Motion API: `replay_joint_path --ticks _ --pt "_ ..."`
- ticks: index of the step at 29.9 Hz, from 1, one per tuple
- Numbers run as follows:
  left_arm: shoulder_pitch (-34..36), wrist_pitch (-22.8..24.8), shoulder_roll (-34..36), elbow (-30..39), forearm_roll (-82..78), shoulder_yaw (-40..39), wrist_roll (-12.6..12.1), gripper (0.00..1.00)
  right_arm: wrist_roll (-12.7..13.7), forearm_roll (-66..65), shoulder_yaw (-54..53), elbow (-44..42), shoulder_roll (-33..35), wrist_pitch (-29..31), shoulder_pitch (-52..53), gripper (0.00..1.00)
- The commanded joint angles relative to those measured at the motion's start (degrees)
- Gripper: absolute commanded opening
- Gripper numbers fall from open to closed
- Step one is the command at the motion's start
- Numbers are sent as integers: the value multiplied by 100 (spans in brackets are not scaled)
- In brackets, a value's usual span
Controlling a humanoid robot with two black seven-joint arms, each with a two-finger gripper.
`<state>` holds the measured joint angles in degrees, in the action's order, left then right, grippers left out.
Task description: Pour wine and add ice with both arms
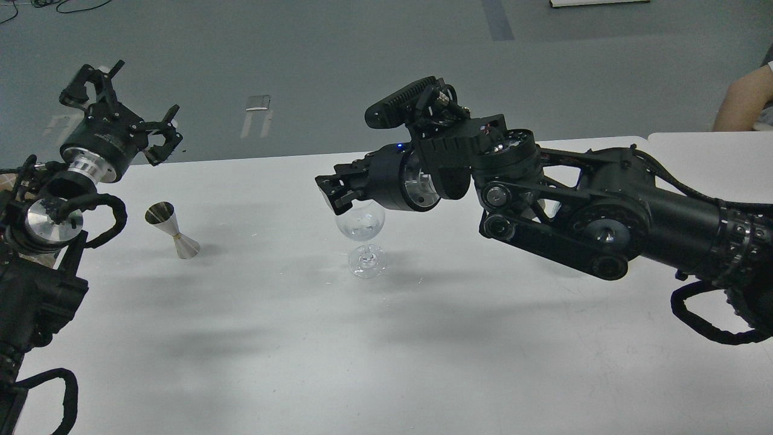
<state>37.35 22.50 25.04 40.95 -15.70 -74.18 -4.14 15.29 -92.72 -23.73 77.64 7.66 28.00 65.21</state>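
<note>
My left gripper (130, 103) is raised at far left, off the table's (253, 338) far edge, prongs spread and empty. Right of it, a steel jigger (172, 230) stands tilted on the table, well apart from the glass. At centre, a wine glass (362, 232) stands upright; small clear ice (362, 228) appears to lie in its bowl. My right gripper (331, 192) reaches in from the right, at the bowl's left rim. I cannot tell whether its fingers are spread or pressed together.
</note>
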Motion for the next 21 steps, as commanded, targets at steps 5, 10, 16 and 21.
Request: replay_joint_path --ticks 5,10,16,21 --pt "0 0 -8 0 -4 0 1 98 0 0 0 129 165 0 0 41" --pt "0 -8 -17 0 -4 0 9 98 44 0 -87 216 271 0 17 42" --pt "9 -26 -43 0 -4 0 18 98 70 0 -684 322 473 0 26 94" --pt "17 44 -43 35 -4 0 -17 98 70 70 -1816 296 465 0 -149 100"
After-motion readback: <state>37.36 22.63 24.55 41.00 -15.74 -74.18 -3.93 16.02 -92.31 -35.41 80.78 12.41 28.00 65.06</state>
